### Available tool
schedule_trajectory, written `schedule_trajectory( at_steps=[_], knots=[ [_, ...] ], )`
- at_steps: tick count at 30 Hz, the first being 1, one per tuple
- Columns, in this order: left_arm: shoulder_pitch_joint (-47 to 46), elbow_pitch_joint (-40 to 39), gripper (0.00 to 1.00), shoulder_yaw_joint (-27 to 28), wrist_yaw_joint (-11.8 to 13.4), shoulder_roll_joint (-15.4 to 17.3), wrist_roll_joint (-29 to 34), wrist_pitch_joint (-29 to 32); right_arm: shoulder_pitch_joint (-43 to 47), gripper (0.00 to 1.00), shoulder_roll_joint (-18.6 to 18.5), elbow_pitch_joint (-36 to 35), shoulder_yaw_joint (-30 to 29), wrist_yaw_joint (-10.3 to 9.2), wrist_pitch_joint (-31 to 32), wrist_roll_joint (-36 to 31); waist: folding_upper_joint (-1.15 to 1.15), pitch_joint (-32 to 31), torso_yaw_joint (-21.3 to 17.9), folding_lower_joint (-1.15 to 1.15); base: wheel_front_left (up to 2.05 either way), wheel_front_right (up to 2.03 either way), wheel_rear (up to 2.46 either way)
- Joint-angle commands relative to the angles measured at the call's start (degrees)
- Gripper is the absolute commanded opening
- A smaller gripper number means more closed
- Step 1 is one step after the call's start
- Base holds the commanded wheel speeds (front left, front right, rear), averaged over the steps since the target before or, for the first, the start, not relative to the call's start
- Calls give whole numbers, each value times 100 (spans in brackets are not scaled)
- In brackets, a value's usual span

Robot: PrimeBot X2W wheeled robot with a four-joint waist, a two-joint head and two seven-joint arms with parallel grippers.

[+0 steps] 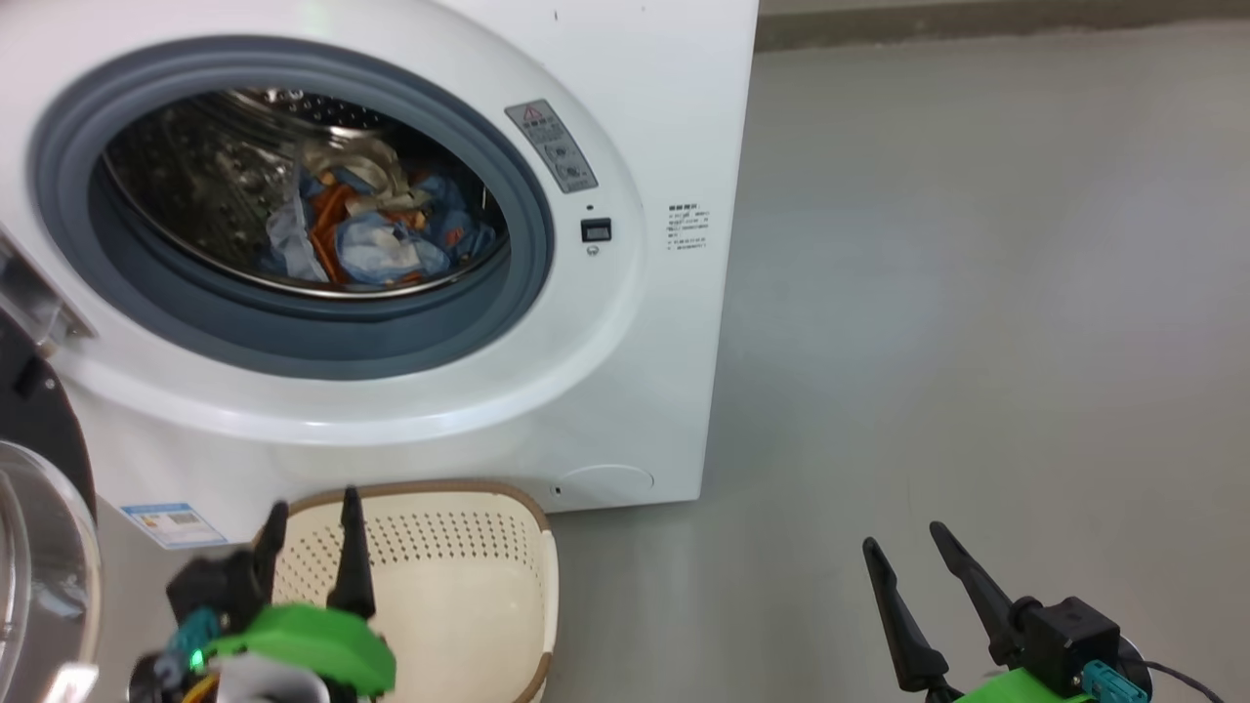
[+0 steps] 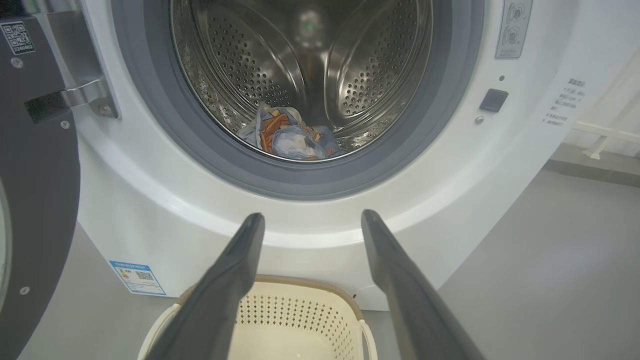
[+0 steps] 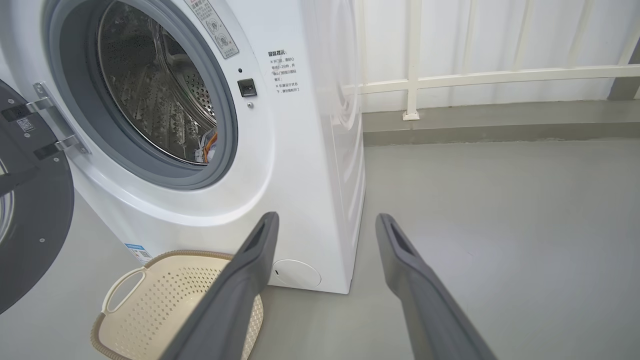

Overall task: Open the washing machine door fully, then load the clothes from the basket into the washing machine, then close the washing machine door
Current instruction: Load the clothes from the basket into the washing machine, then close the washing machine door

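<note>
I have the left gripper and right gripper wide and empty, clothes in the washing machine, door open.

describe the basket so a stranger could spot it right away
Start at the big white front-loading washing machine. On the grey floor just before its front sits the basket. It is cream plastic with perforated sides and a brown woven-look rim.
</note>
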Motion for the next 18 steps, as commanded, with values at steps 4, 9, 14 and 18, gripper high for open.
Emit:
schedule_trajectory(
  at_steps=[4,9,14,18],
  knots=[
    [461,-530,100,135,163,137,-193,-37,55,100,-4,-167,83,9,-28,-28,0,-242,12,0,0,0,0],
    [1095,-1125,100,232,314,136,-174,-37,142,100,-6,-204,30,9,-28,-66,0,-349,-79,0,0,0,0],
    [1533,-1622,100,290,371,136,-152,-37,201,100,-7,-245,-44,9,-28,-92,0,-409,-135,0,0,0,0],
    [1775,-1866,100,239,363,136,-115,-37,249,100,-10,-246,-67,9,-28,-110,0,-463,-164,0,0,0,0]
  ],
)
